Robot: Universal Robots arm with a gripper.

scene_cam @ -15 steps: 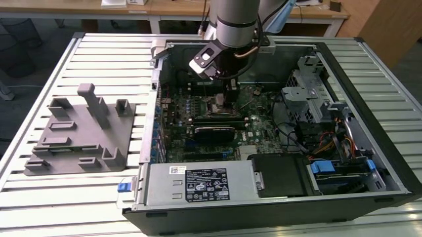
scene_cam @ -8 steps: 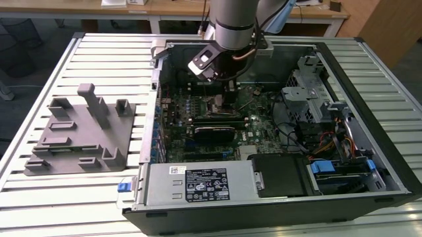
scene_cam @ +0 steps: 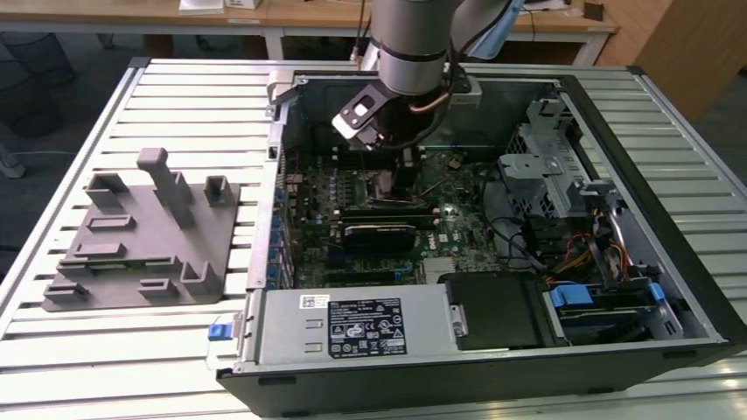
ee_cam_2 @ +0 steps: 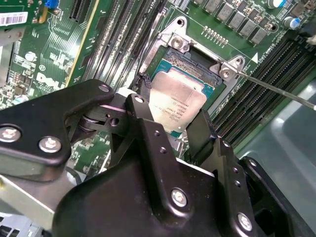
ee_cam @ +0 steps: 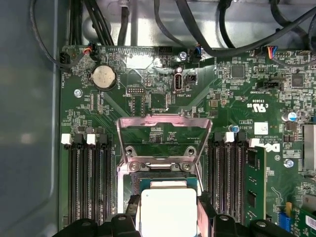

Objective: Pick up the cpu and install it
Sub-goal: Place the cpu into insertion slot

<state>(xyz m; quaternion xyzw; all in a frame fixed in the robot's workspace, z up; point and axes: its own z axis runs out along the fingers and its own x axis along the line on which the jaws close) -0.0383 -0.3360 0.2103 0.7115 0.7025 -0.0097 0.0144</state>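
The arm (scene_cam: 411,44) is showing a silver-grey cylindrical shell, a black band ringing it and a brown cable (scene_cam: 435,98) looping beneath. In the second wrist view, the gripper (ee_cam_2: 173,116) is presenting matte black jointed plates and fingers (ee_cam_2: 148,138), with round silver screws (ee_cam_2: 178,197) dotting each link.

The black metal gripper (ee_cam_2: 170,114) clamps the small, flat, square cpu (ee_cam_2: 178,98), silver-grey on top, by two opposite edges. It sits over the black metal-framed socket (ee_cam_2: 193,63) on the green motherboard (ee_cam_2: 54,54), between long black memory slots (ee_cam_2: 116,34).
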